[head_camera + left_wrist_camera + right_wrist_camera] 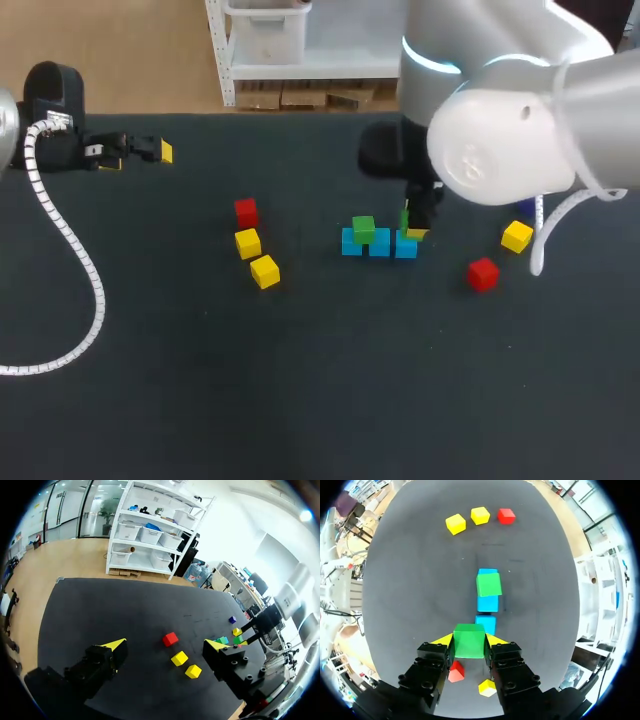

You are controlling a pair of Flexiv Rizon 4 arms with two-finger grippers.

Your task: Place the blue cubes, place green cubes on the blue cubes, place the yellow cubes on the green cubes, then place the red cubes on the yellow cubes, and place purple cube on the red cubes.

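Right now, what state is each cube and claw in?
left claw: open, empty.
right claw: shut on the held green cube.
held green cube: gripped over the blue row's end.
other green cube: set on the blue row.
blue row: three cubes side by side.
yellow cubes: loose, unstacked.
red cubes: loose, unstacked.
purple cube: loose.

Occlusions near your right arm [510, 130].
In the head view this arm covers most of the purple cube [523, 206] and leaves you only a sliver of the gripped green cube [405, 217]. In the right wrist view that cube hides the near edge of the nearest blue cube [486, 624], while the fingers [496, 640] partly cover a red cube [456, 671] and a yellow cube [487, 687].
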